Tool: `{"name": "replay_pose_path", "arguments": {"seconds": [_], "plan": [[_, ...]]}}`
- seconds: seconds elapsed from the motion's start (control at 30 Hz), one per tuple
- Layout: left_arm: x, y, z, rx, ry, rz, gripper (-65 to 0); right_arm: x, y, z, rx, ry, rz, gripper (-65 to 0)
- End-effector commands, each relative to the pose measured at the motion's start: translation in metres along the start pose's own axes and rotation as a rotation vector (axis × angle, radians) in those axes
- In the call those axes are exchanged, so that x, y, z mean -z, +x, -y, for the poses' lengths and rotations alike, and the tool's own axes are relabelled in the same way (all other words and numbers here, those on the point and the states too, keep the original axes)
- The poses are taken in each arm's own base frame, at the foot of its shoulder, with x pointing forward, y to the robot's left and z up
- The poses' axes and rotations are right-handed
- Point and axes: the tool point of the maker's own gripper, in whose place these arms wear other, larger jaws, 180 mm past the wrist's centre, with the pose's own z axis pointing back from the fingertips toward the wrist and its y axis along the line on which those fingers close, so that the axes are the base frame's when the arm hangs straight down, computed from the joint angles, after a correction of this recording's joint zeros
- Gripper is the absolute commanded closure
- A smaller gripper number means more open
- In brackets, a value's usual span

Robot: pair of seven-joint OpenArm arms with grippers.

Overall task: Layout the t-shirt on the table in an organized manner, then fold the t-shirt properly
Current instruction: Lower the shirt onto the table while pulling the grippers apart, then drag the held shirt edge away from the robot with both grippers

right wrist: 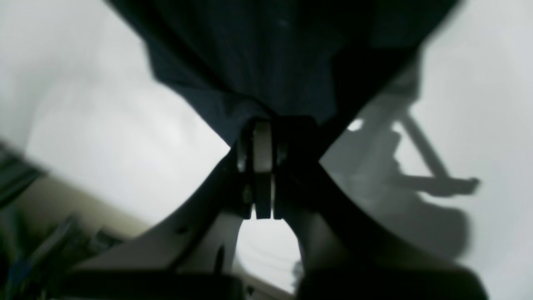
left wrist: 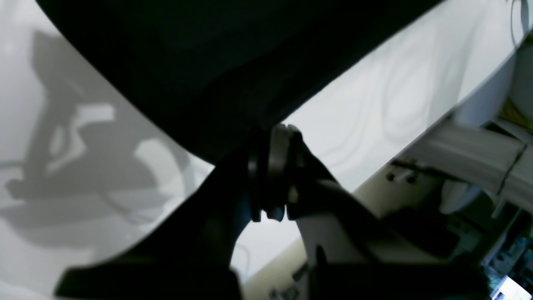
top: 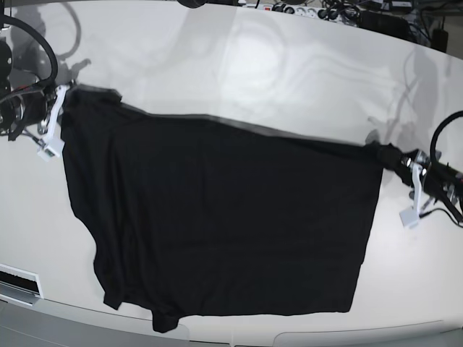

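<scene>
Black t-shirt [top: 217, 224] spread over the white table [top: 289, 65], its lower hem hanging toward the near edge. Right claw [right wrist: 262, 125], jaws pressed together, pinches one upper corner of the fabric; left claw [left wrist: 277, 129], likewise clamped, pinches the opposite upper corner, the cloth stretched taut between them.

The base camera looks down from high above the white table [top: 289, 65], taking in the whole black t-shirt [top: 217, 224]; each wrist camera peers close along its own pinched fingers at a shirt corner, sharing that cloth and tabletop
</scene>
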Motion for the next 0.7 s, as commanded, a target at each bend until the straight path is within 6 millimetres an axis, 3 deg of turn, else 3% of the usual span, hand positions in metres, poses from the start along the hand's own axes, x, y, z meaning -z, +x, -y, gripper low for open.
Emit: {"name": "replay_pose_path", "arguments": {"seconds": [0.0, 0.17, 0.4, 0.5, 0.6, 0.67], "plan": [[-0.016, 0.008, -0.005, 0.010, 0.023, 0.027, 0.0, -0.010, 0.006, 0.003, -0.014, -0.002, 0.023, 0.0], [-0.029, -0.007, -0.016, -0.012, 0.059, 0.005, 0.0, -0.013, 0.018, -0.018, -0.037, 0.105, 0.082, 0.0], [-0.067, -0.030, -0.040, -0.061, 0.142, -0.001, 0.0, -0.028, 0.039, -0.023, -0.118, 0.063, 0.132, 0.0], [-0.066, -0.032, -0.040, -0.064, 0.142, -0.004, 0.0, -0.033, 0.050, -0.023, -0.125, 0.057, 0.164, 0.0], [-0.060, -0.034, -0.040, -0.071, 0.134, 0.008, 0.0, -0.030, 0.047, -0.025, -0.107, 0.065, 0.156, 0.0], [-0.055, -0.035, -0.040, -0.076, 0.128, 0.032, 0.0, -0.025, 0.036, -0.028, -0.083, 0.072, 0.122, -12.2]]}}
